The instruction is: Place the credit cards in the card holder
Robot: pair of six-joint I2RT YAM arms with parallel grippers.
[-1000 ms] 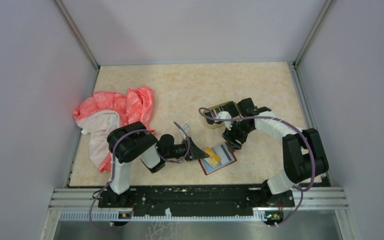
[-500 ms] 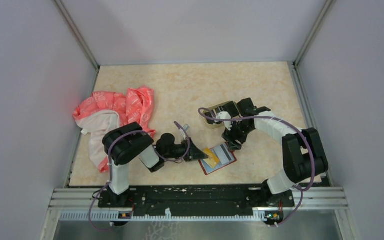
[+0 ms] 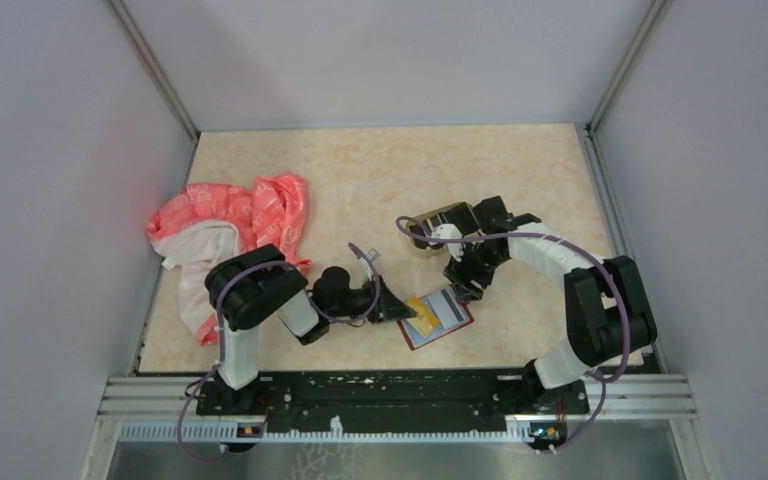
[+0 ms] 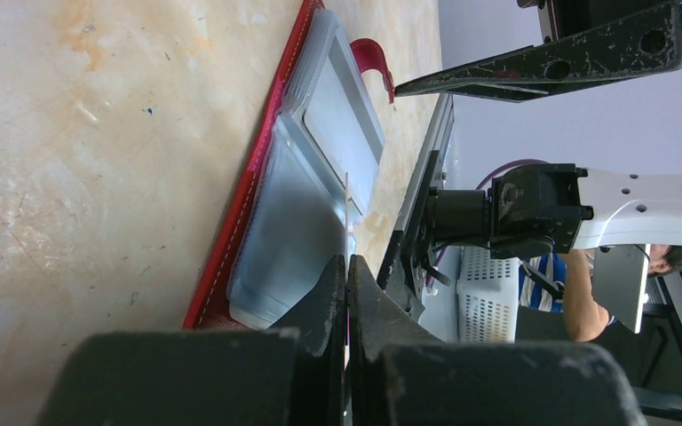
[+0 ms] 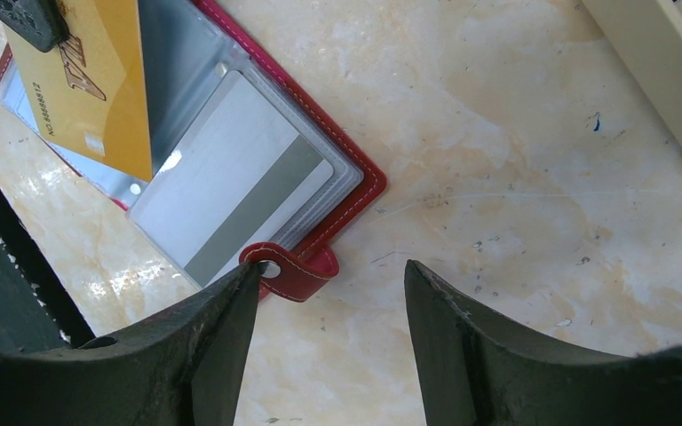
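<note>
In the top view's lower centre, the left arm (image 3: 260, 290) lies low, stretched rightward; the left gripper (image 3: 401, 306) pinches a thin gold-tan plastic card (image 5: 89, 80) over the open red leather-like card holder (image 5: 355, 191). The bent right arm (image 3: 560, 255) points the right gripper (image 5: 330, 280) downward, jaws spread, empty, above the snap tab (image 5: 289, 271).

Soft, even light fell from above. The top view was sharp and the table (image 3: 380, 170) bright, with only faint shadows on it. In the wrist views the left gripper (image 4: 347, 275) and right gripper (image 5: 330, 271) loomed near the lens, dark and blurred. The holder (image 5: 368, 182) showed pale sheen on its sleeves and a white glare spot beside the gold card (image 5: 89, 80).
</note>
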